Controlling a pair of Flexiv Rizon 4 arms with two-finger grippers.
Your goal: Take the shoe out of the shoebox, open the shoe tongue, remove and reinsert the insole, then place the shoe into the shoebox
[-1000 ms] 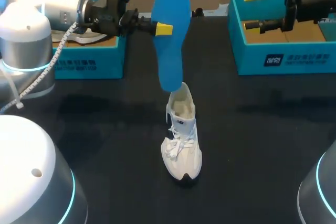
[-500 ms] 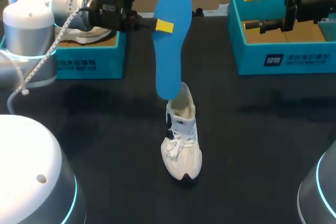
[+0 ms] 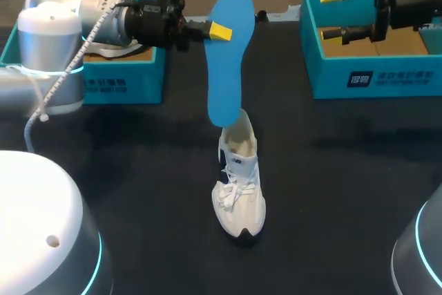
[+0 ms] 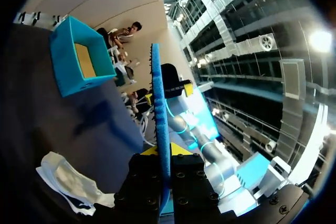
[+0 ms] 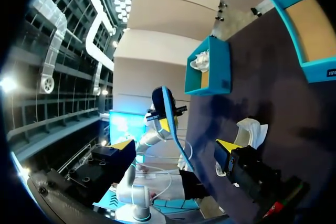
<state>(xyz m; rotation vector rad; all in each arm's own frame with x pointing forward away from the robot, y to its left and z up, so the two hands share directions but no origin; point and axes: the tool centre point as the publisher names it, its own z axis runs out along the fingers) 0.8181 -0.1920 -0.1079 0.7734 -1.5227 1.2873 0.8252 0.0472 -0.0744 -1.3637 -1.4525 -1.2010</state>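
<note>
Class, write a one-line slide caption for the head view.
Left jaws hold the blue insole upright over the white shoe standing on the table.

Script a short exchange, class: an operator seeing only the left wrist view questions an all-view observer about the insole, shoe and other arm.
Operator: Where is the insole's lower end?
Observer: Head view: the blue insole hangs upright, its lower end by the heel opening of the white shoe; contact unclear.
Operator: And the right end effector?
Observer: The right end effector is open and empty, above the right shoebox.
Operator: Anything behind my camera?
Observer: The left shoebox holds something white.
</note>
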